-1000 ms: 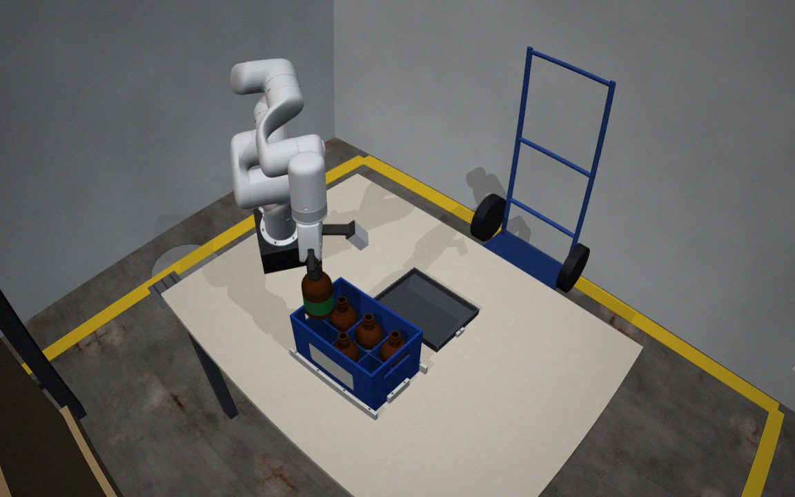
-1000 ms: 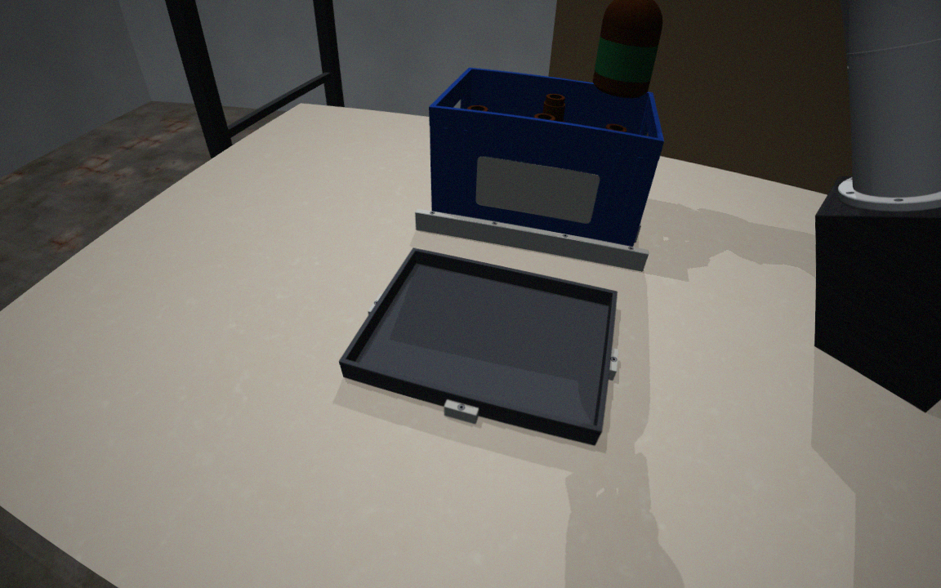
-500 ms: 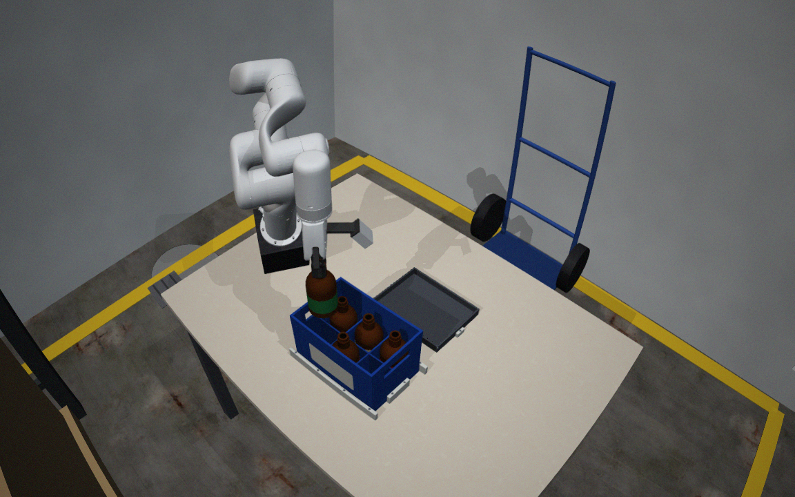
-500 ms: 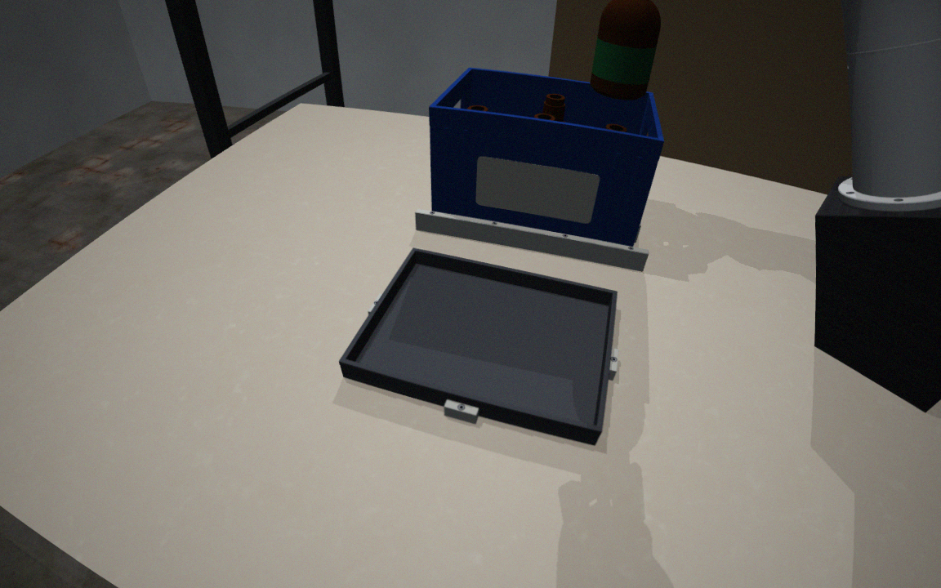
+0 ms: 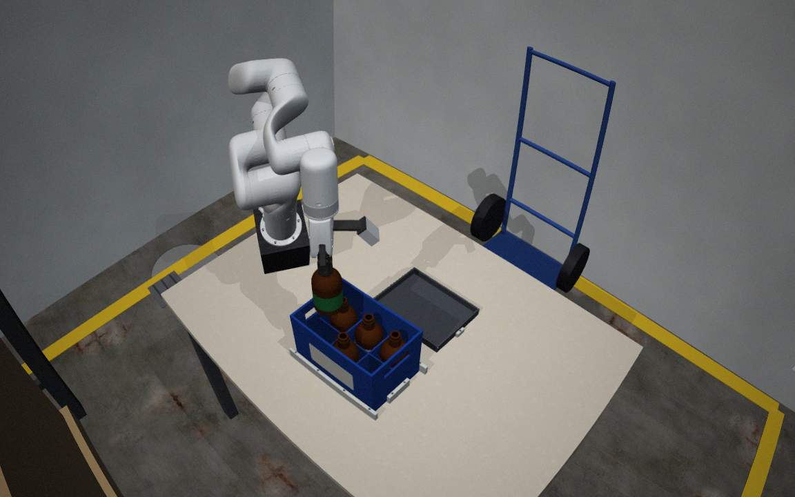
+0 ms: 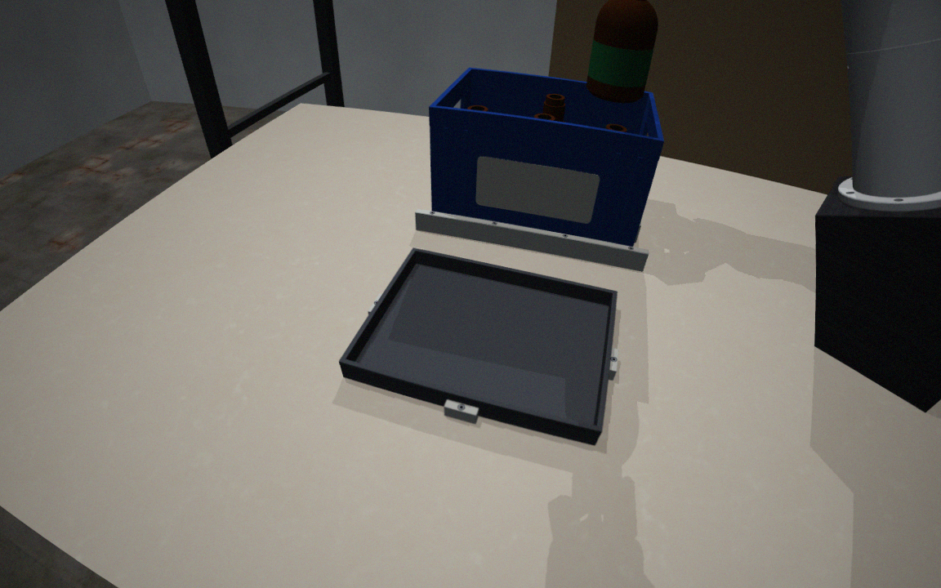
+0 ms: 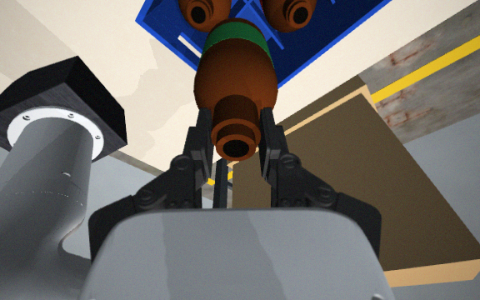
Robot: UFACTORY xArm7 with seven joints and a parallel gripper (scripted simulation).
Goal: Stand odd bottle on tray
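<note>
My gripper (image 5: 324, 262) (image 7: 236, 123): clamped on neck of green-banded bottle (image 5: 326, 290) (image 6: 622, 55) (image 7: 236, 75) | bottle: raised, over crate's (image 5: 360, 358) (image 6: 540, 175) (image 7: 293, 75) arm-base end | other four: inside crate | tray (image 5: 428, 308) (image 6: 481, 336): beside crate, bottle-free

The white arm (image 5: 319, 179) rose from its base, bent back on itself through several curved joints, then dropped toward the gripper (image 5: 324, 266) (image 7: 237, 133). The gripper's two black fingers stood partly apart, closed on a bottle's neck, one on either side.
</note>
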